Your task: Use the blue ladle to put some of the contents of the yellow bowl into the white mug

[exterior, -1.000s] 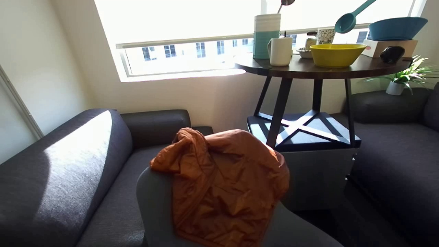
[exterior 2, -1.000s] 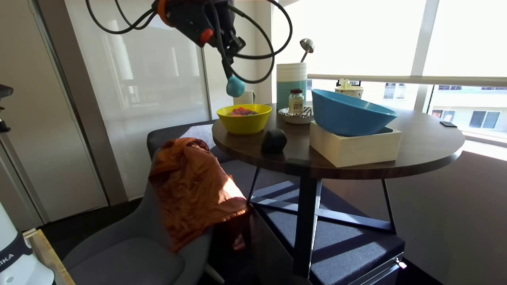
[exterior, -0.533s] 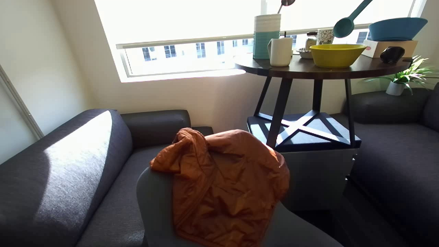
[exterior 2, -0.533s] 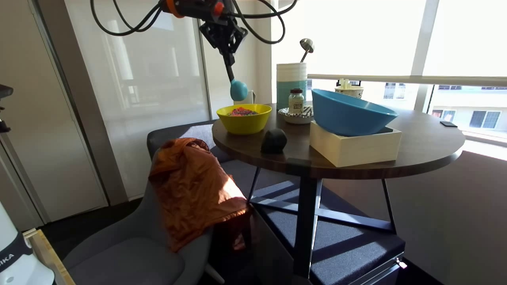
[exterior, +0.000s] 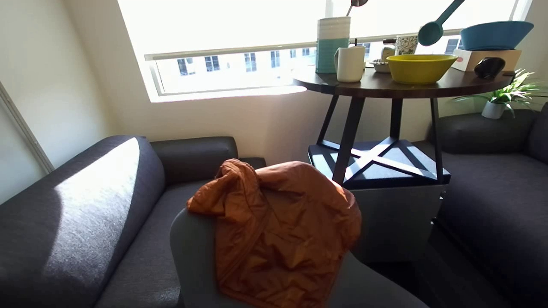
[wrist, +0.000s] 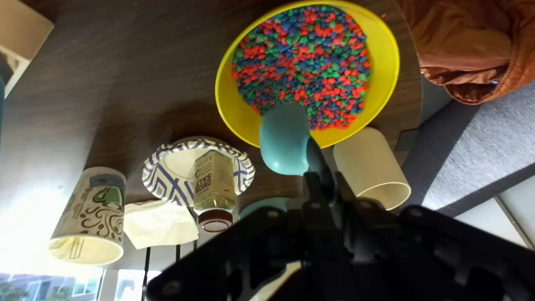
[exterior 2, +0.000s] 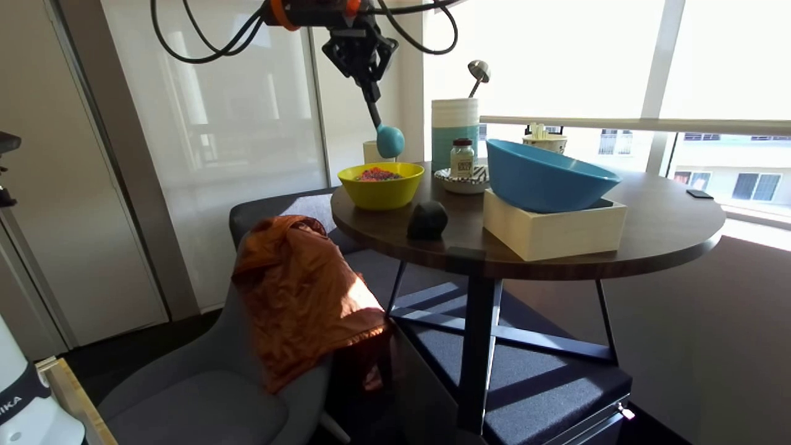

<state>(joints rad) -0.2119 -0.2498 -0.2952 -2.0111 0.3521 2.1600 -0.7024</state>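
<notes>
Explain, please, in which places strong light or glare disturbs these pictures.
In both exterior views, the window is mostly washed out; in an exterior view, sunlight whitens part of the sofa; in the wrist view, glare spreads left of the paper cup, and the blue ladle shows a small highlight.

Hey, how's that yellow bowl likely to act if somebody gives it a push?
The yellow bowl would probably slide rather than roll, since it stands upright on the table. Its loose bits may shift, though bare wall above them should contain a gentle nudge. It looks fairly stiff, holding an even, round shape.
</notes>
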